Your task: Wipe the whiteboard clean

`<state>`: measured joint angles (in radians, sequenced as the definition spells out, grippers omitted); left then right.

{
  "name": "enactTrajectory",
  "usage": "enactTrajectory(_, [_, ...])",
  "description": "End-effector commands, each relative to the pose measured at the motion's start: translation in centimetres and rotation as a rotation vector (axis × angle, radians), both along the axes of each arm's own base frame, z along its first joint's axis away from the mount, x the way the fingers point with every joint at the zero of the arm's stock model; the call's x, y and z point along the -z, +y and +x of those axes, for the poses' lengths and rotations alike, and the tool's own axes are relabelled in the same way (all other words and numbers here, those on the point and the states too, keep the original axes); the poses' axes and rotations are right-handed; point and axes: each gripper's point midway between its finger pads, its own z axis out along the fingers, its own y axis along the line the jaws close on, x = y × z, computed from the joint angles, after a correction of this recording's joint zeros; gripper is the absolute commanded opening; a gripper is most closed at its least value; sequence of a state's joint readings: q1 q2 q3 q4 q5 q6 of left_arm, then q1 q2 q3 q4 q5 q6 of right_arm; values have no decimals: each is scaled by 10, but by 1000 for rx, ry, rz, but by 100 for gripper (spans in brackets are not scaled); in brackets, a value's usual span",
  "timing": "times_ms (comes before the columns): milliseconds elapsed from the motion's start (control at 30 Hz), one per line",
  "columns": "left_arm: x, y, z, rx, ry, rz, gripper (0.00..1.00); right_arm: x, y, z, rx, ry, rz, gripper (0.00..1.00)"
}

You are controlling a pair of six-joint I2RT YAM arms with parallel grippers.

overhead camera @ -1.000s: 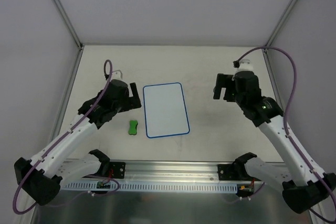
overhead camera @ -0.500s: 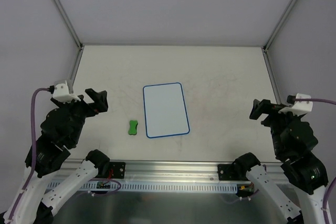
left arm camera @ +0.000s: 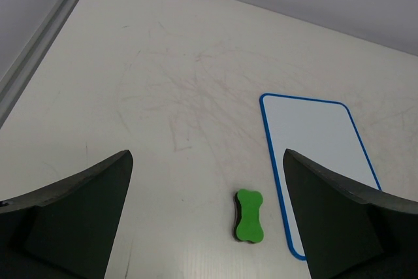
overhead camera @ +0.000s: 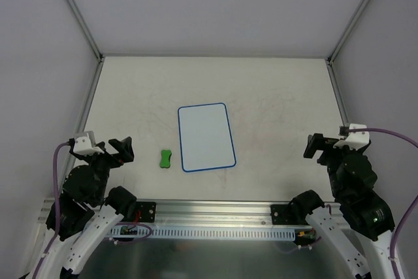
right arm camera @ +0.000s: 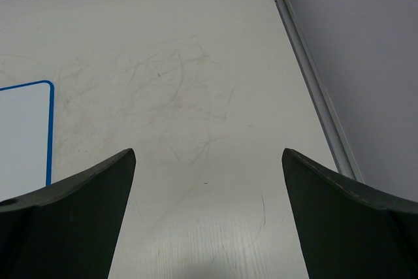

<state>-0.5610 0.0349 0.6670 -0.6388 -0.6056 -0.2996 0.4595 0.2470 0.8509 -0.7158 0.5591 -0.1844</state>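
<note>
The whiteboard point(overhead camera: 206, 136) lies flat in the middle of the table, blue-bordered, its white face blank. In the left wrist view the whiteboard point(left arm camera: 317, 142) is ahead to the right; in the right wrist view only a corner of the whiteboard point(right arm camera: 23, 135) shows at the left edge. A green bone-shaped eraser point(overhead camera: 166, 159) lies just left of the board and apart from it; the left wrist view shows the eraser point(left arm camera: 249, 223) ahead of the fingers. My left gripper point(overhead camera: 119, 151) point(left arm camera: 208, 155) is open and empty, back near the front left. My right gripper point(overhead camera: 317, 146) point(right arm camera: 208, 151) is open and empty at the front right.
The tabletop point(overhead camera: 274, 89) is off-white and scuffed, bounded by grey walls and metal frame rails point(overhead camera: 81, 129) at left and right. An aluminium rail point(overhead camera: 215, 217) carrying the arm bases runs along the near edge.
Both arms have drawn back from beside the whiteboard toward the near edge and risen higher. The board and the eraser have not moved. Both grippers stay open.
</note>
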Motion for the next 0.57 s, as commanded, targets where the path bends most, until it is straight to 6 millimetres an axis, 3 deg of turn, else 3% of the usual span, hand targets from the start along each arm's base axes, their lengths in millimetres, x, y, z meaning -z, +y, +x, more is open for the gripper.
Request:
enactTrajectory(0, [0,6,-4,-27,-53,-48,99,-6,3,2,-13,-45,17,99])
enactTrajectory(133, [1,15,-5,-73,-69,-53,99,2,2,5,4,-28,18,99])
enactTrajectory(267, [4,5,-4,-24,-52,-51,99,4,7,7,-12,-17,33,99])
enactTrajectory(533, [7,6,0,-40,-24,-20,99,6,3,1,-8,-49,51,99])
